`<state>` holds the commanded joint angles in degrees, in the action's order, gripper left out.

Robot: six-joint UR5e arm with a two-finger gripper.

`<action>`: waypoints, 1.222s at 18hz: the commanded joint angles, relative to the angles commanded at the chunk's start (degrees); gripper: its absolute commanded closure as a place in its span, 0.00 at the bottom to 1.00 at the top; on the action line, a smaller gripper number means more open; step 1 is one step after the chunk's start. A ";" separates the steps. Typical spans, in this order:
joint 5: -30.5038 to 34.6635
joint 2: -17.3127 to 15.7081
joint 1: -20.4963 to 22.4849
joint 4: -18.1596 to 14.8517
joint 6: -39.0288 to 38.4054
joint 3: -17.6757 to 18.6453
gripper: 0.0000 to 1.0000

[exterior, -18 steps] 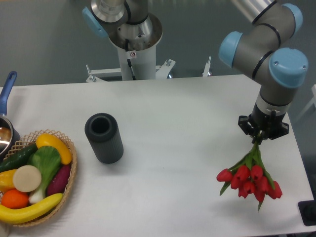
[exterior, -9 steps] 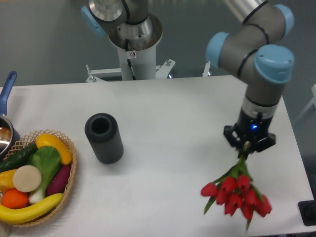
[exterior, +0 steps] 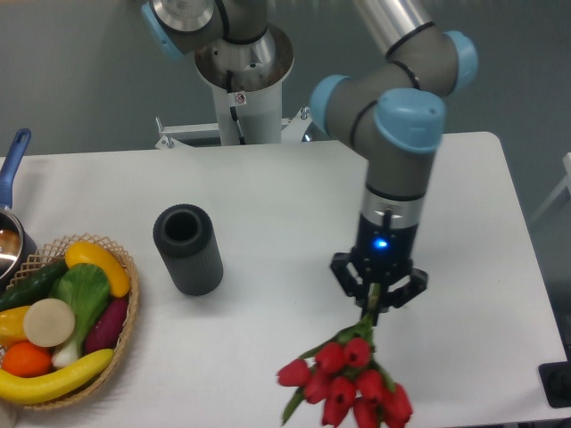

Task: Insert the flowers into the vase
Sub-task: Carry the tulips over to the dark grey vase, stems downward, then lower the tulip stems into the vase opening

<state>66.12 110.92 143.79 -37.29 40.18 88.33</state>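
The flowers (exterior: 343,379) are a bunch of red tulips with green stems, hanging blooms-down over the table's front. My gripper (exterior: 373,303) is shut on the stem ends, right above the blooms. The vase (exterior: 187,249) is a dark grey cylinder standing upright left of centre, its round mouth open and empty. The gripper and the flowers are well to the right of the vase and nearer the front edge. The fingertips are hard to tell apart from the stems.
A wicker basket (exterior: 126,325) of vegetables and fruit sits at the front left. Behind it a metal pot with a blue handle (exterior: 12,160) pokes in at the left edge. The robot's base column (exterior: 243,89) stands behind the table's far edge.
The arm has carried the flowers leftward and toward the front, from the table's right side to right of centre. The vase and basket have not moved.
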 joint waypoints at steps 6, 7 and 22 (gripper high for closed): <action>-17.48 -5.09 -0.09 5.11 -0.19 3.95 1.00; -20.38 -6.41 0.00 5.90 -0.10 5.18 1.00; -47.39 -19.86 2.98 7.32 6.75 21.79 1.00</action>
<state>18.73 91.06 146.77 -29.97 46.93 110.12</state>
